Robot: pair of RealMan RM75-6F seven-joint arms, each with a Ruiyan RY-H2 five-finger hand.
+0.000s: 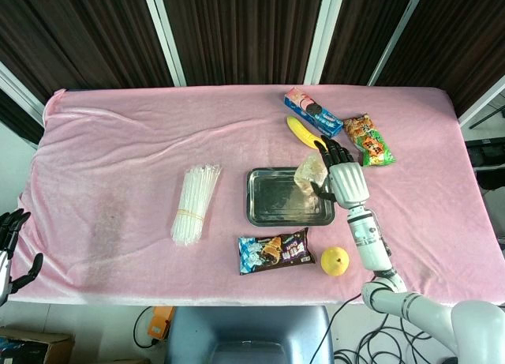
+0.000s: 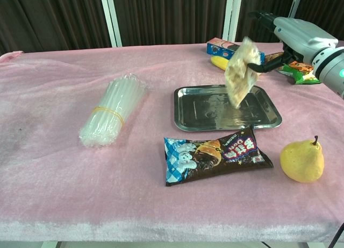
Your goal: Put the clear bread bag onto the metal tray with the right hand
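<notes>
I'm seeing the bread bag [image 2: 239,70] falling onto the tray [image 2: 188,116] from my open right hand [image 1: 345,182]. The straw bundle [image 2: 110,109] is lying left of the tray, the snack packet [image 2: 215,154] before it, and the pear [image 2: 302,160] right of the packet.

Clear bread bag [image 2: 239,70] falls tilted onto empty metal tray [image 2: 185,117].
</notes>
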